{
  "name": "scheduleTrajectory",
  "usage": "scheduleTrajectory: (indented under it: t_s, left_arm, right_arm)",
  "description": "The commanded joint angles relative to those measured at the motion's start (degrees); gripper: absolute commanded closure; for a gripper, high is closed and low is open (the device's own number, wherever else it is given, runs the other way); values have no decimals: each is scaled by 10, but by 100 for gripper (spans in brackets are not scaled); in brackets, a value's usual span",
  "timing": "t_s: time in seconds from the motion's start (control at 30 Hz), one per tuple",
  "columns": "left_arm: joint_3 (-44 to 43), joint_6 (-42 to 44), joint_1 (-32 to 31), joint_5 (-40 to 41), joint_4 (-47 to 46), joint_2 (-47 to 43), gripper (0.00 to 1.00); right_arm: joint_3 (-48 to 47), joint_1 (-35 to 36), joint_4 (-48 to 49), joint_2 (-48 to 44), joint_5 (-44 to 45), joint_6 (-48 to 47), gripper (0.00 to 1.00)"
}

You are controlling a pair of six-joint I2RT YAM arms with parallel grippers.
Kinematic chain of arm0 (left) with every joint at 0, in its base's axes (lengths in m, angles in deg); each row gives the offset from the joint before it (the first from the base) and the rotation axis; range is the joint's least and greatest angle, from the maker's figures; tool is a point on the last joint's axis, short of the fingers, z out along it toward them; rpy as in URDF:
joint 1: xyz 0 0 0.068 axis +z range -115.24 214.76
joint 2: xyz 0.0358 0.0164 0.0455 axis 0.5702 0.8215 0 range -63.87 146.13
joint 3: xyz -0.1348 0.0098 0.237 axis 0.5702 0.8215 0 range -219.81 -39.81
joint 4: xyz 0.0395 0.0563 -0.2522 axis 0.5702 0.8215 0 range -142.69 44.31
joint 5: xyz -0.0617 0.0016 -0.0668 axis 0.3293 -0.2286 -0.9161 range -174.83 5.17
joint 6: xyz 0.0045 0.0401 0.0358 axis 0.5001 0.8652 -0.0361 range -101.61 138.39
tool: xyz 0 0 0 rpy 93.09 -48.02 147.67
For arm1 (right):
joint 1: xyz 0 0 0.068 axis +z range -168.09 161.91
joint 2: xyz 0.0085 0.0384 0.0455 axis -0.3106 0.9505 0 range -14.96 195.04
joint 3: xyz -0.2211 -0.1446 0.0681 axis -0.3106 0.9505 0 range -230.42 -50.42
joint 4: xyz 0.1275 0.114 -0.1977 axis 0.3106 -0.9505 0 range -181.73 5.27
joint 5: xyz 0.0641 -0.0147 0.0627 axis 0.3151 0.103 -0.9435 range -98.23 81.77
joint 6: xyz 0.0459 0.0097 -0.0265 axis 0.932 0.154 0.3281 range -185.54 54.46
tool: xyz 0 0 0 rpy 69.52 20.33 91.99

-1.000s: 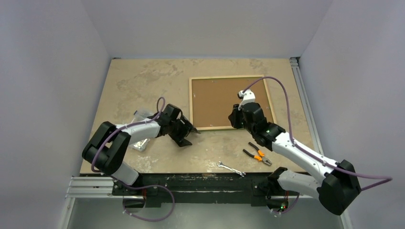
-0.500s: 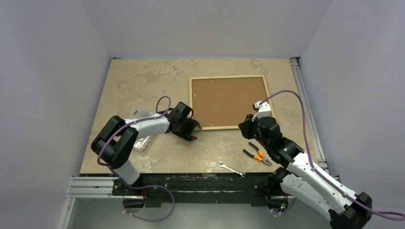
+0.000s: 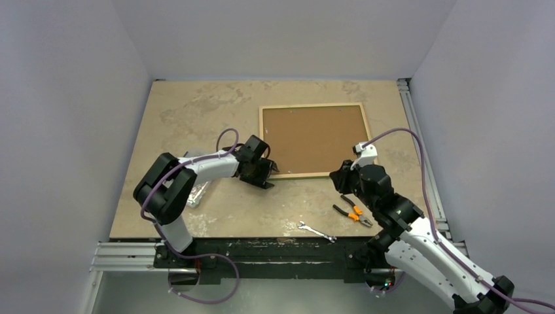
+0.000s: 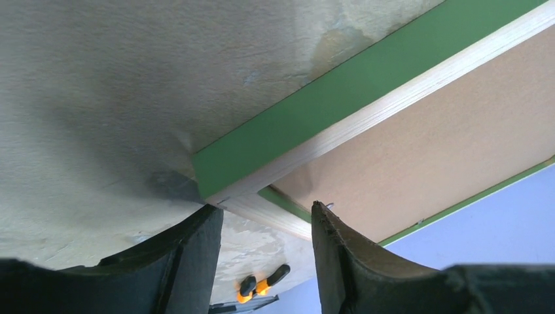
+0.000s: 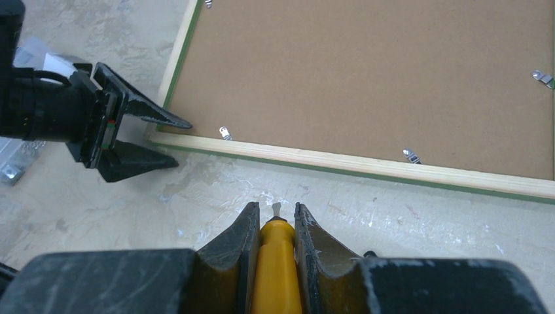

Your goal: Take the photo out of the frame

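Observation:
The frame [image 3: 262,140] lies face down at the back right of the table, its green side [image 4: 340,98] and pale wood rim [image 5: 366,163] showing. The photo's plain brown back [image 3: 314,139] fills it; the printed side is hidden. Small metal clips [image 5: 226,133] sit along the rim. My left gripper [image 3: 269,171] is open at the frame's near left corner, one finger [image 4: 196,242] outside the corner and the other over the brown back; it also shows in the right wrist view [image 5: 182,142]. My right gripper [image 3: 340,176] is shut on a yellow-handled screwdriver [image 5: 276,261], just in front of the frame's near edge.
Orange-handled pliers [image 3: 352,212] and a small wrench [image 3: 317,231] lie near the table's front edge on the right. A clear plastic item [image 3: 193,193] lies under the left forearm. Walls close in on three sides.
My right gripper has drawn back from over the frame to the table in front of its near edge. My left gripper has moved right and up to the frame's near left corner.

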Motion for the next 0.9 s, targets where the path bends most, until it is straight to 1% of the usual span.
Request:
scheduleTrajectory:
  t_s: [0.0,0.07,0.17,0.27,0.37,0.47,0.6,0.73,0.87]
  left_arm:
    - [-32,10,-1,89,90,49,51]
    - [-39,23,-1,100,92,59,56]
    - [-41,40,0,118,89,67,72]
    - [-36,59,1,143,80,61,84]
    - [-52,102,6,174,79,56,92]
    - [-99,157,11,201,101,64,100]
    - [-157,240,30,220,122,79,100]
    - [-230,338,61,210,160,115,100]
    - [-288,437,86,193,173,146,100]
  right_arm:
    - [8,0,6,-18,-18,6,100]
    - [14,1,12,-29,-25,5,100]
    - [23,3,19,-49,-29,3,100]
    - [31,5,28,-63,-34,0,100]
    - [36,8,32,-70,-36,-1,100]
    - [36,8,36,-71,-34,-4,100]
    - [40,10,41,-79,-44,-7,100]
    - [42,13,43,-85,-44,-7,100]
    - [43,16,46,-85,-48,-10,100]
